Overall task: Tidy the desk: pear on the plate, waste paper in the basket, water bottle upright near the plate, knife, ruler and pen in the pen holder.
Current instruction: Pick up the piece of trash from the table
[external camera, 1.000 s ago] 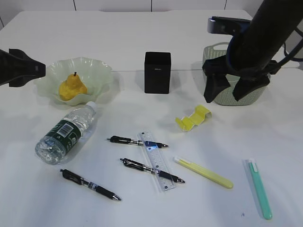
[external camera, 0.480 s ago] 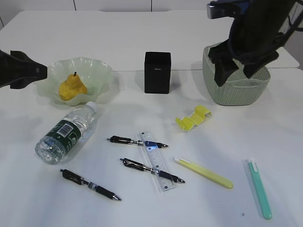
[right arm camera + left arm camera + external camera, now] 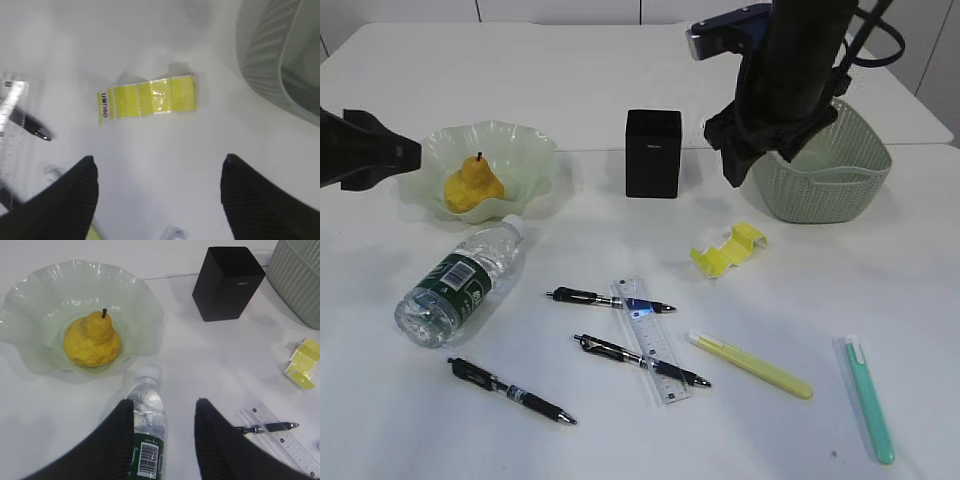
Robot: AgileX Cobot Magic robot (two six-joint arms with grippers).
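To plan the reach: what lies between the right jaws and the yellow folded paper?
Nothing: the right wrist view shows only bare desk between the open right gripper and the yellow folded paper.

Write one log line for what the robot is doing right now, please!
pear: on plate | bottle: lying down | right hand: open, empty, above yellow paper | left hand: open, empty, over bottle | pens, ruler: on desk

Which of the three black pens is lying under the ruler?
The upper pen; the ruler lies across it, while the lower middle pen rests on top and the left one lies apart.
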